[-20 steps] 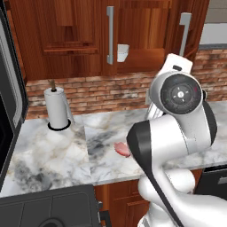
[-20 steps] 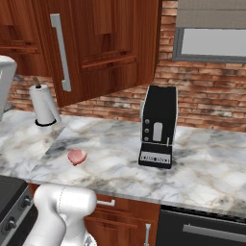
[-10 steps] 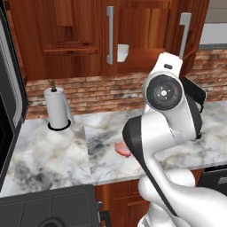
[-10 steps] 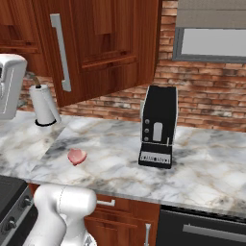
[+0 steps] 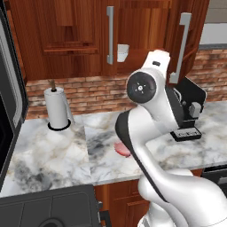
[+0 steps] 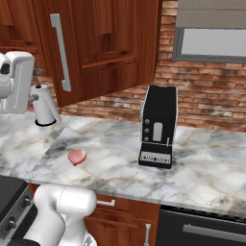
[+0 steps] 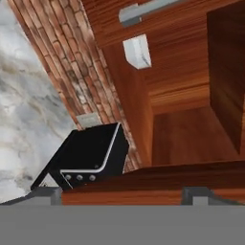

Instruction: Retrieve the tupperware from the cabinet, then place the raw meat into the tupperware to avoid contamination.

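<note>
Spread and holding nothing, the hand [image 7: 117,194] faces the cabinet [image 7: 191,95] door edge, the tupperware [image 7: 137,51] beyond it.

My arm [image 5: 153,119] rose from the lower right and blocked the middle of the counter [image 5: 48,155]. Meat [image 5: 121,149] lay flat on the marble, partly hidden behind my elbow. Towel roll [image 5: 57,107] stood upright at the brick wall, well left of the meat. Coffee machine [image 5: 188,108] sat behind my arm on the right. Right cabinet door hung ajar above; tupperware [image 5: 123,52] showed in the gap, beside a bar handle [image 5: 109,34].
</note>
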You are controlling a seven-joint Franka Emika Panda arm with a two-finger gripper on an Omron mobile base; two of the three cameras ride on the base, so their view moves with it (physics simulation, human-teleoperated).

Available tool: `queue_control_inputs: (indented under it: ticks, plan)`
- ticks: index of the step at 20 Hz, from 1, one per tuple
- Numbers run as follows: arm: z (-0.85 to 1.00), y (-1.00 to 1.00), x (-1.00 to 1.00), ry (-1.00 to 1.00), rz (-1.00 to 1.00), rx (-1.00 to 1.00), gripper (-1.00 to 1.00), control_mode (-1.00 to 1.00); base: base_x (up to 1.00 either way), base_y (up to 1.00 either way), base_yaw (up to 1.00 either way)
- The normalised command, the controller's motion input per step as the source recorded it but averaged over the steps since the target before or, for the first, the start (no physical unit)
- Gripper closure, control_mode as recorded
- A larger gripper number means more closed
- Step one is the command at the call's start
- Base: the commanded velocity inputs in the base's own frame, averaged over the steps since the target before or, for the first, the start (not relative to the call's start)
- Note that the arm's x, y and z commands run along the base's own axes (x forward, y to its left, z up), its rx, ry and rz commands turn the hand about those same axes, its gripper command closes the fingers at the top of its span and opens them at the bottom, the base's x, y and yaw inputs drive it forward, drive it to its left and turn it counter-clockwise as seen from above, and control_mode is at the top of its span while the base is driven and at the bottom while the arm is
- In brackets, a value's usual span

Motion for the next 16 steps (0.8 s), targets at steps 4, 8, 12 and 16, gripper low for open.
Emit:
queue_control_inputs:
  ticks: [4,8,12,16]
  plan:
    - [0.0,0.0,0.3,0.01,-0.14,-0.06,-1.0,-1.0,0.0,0.0,0.0]
    - [0.0,0.0,0.23,0.01,-0.13,-0.06,-1.0,-1.0,0.0,0.0,0.0]
    - [0.0,-0.01,0.19,0.01,-0.11,-0.05,-1.0,-1.0,0.0,0.0,0.0]
    - [0.0,-0.05,0.18,0.02,-0.09,-0.05,-1.0,-1.0,0.0,0.0,0.0]
